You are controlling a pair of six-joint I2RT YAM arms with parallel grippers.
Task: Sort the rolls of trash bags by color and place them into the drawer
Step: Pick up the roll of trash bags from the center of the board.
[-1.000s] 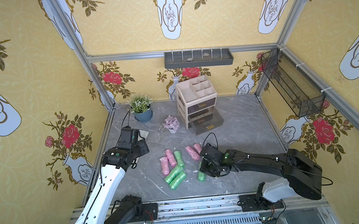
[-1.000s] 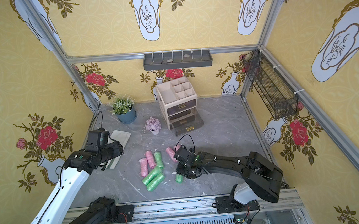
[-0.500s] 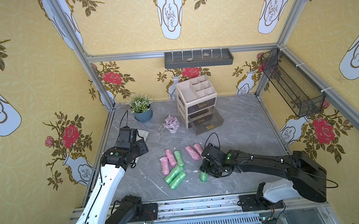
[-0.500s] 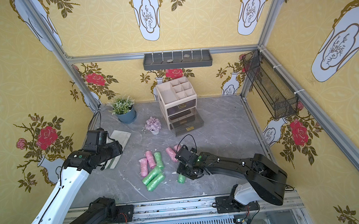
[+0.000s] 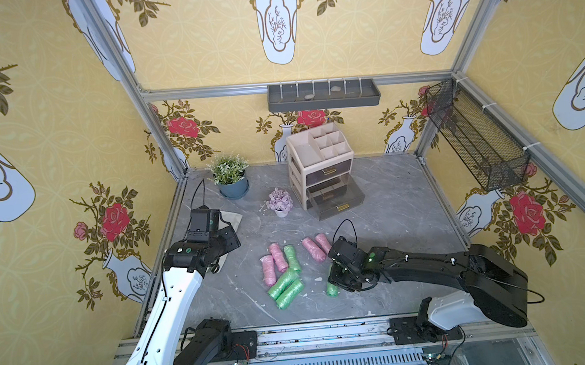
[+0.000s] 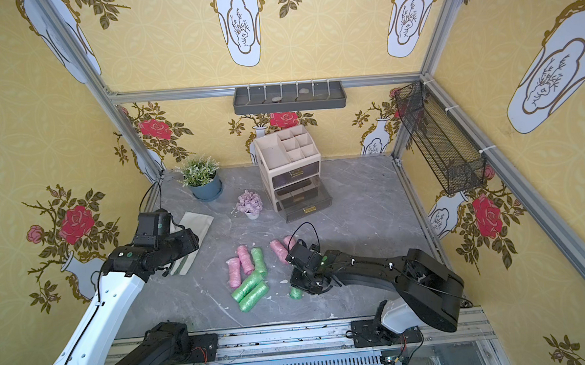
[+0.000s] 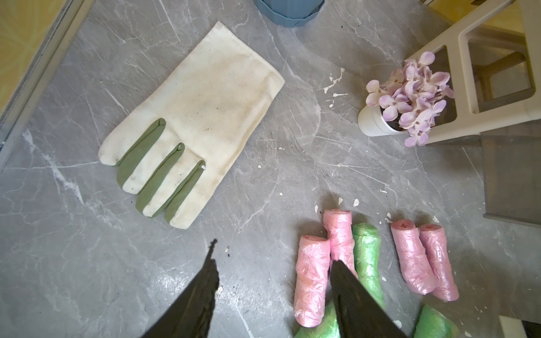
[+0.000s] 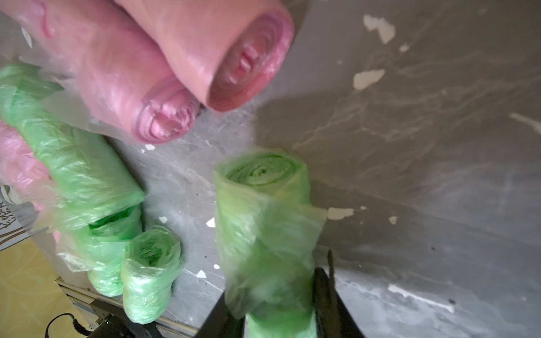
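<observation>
Pink and green rolls of trash bags lie in the middle of the grey table: two pink beside a green one, two more green, and a pink pair. My right gripper is low at the table, shut on a separate green roll, one jaw on each side. My left gripper hangs open and empty to the left of the rolls. The organizer's bottom drawer stands pulled out.
A white and green glove lies flat by the left wall. At the back stand a blue potted plant, a small lilac flower pot and the beige organizer. A wire basket hangs on the right wall.
My right arm has shifted a little and the green roll in its jaws has edged toward the table's front. The left arm has shifted slightly to the left.
</observation>
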